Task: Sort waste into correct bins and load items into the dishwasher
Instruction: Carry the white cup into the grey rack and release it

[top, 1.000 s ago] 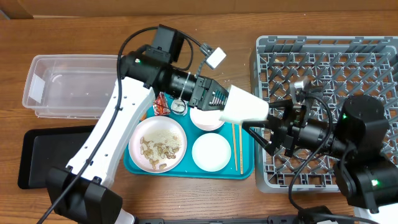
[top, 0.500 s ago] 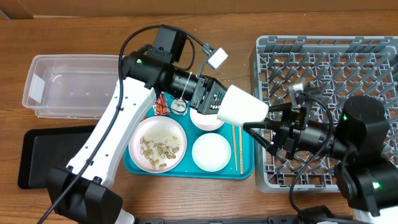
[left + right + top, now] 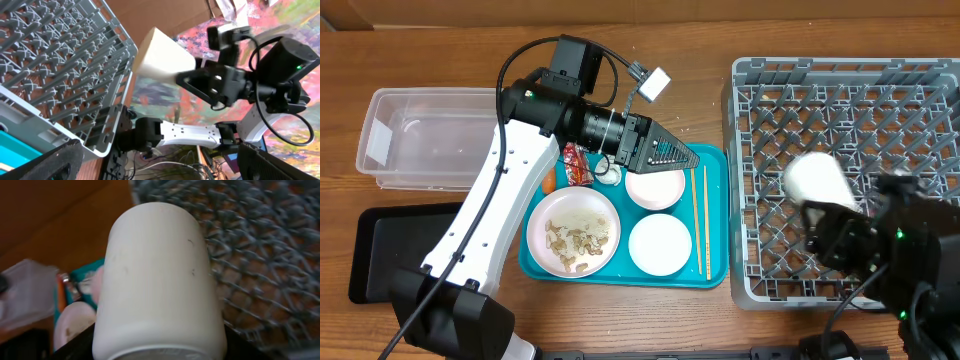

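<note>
A white cup (image 3: 815, 178) hangs over the grey dishwasher rack (image 3: 840, 90), and my right gripper (image 3: 828, 212) is shut on it. In the right wrist view the cup (image 3: 159, 275) fills the frame above the rack (image 3: 265, 255). My left gripper (image 3: 680, 157) stands open and holds nothing, above the teal tray's (image 3: 715, 165) far edge. Its wrist view shows the cup (image 3: 162, 52) beyond the rack (image 3: 65, 75). On the tray lie two white bowls (image 3: 655, 188) (image 3: 660, 243), a plate of food scraps (image 3: 573, 232), chopsticks (image 3: 700, 220), a red wrapper (image 3: 578, 165) and a carrot (image 3: 550, 181).
A clear plastic tub (image 3: 430, 135) stands at the far left, with a black tray (image 3: 390, 250) in front of it. The left arm's white link (image 3: 485, 215) crosses between the bins and the teal tray. The wooden table (image 3: 700, 110) shows around tray and rack.
My left gripper opened, let go of the white cup and barely moved. My right gripper took the cup and carried it right, over the rack.
</note>
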`<action>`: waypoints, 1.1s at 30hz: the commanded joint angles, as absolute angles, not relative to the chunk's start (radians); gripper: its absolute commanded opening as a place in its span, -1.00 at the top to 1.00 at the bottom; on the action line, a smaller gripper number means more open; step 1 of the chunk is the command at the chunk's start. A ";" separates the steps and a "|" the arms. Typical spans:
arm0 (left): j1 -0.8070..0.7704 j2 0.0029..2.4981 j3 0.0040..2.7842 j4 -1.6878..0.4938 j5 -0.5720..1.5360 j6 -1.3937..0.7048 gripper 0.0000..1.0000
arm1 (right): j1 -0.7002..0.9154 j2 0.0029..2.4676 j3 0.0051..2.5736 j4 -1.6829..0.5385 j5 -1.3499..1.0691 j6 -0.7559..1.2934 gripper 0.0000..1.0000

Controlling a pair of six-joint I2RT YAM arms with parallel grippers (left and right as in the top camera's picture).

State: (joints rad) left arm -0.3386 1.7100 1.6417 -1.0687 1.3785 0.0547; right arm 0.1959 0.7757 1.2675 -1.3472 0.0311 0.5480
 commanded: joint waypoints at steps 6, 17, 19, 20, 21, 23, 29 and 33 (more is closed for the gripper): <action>-0.333 1.713 1.650 -1.065 1.370 0.048 -1.00 | 0.195 0.838 1.289 -1.534 0.351 0.835 -0.15; -0.333 1.713 1.650 -1.069 1.357 0.048 -1.00 | 0.173 1.053 1.275 -1.530 0.334 0.834 -0.16; -0.334 1.713 1.650 -1.074 1.357 0.048 -1.00 | 0.148 1.093 1.274 -1.532 0.308 0.813 -0.17; -0.334 1.713 1.650 -1.077 1.357 0.048 -1.00 | 0.133 1.113 1.274 -1.530 0.288 0.792 -0.17; -0.334 1.713 1.650 -1.080 1.357 0.048 -1.00 | 0.117 1.134 1.275 -1.527 0.273 0.771 -0.18; -0.334 1.713 1.650 -1.080 1.357 0.048 -1.00 | 0.078 1.172 1.274 -1.515 0.267 0.734 -0.17; -0.334 1.713 1.650 -1.080 1.355 0.049 -1.00 | -0.073 1.245 1.274 -1.438 0.058 0.517 -0.24; -0.334 1.713 1.650 -1.080 1.350 0.049 -1.00 | -0.155 1.290 1.270 -1.425 -0.006 0.454 -0.27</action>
State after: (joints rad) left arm -0.3386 1.7100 1.6417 -1.0779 1.3571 0.0547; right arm -0.1089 1.2686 1.2694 -1.4292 0.0853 0.5537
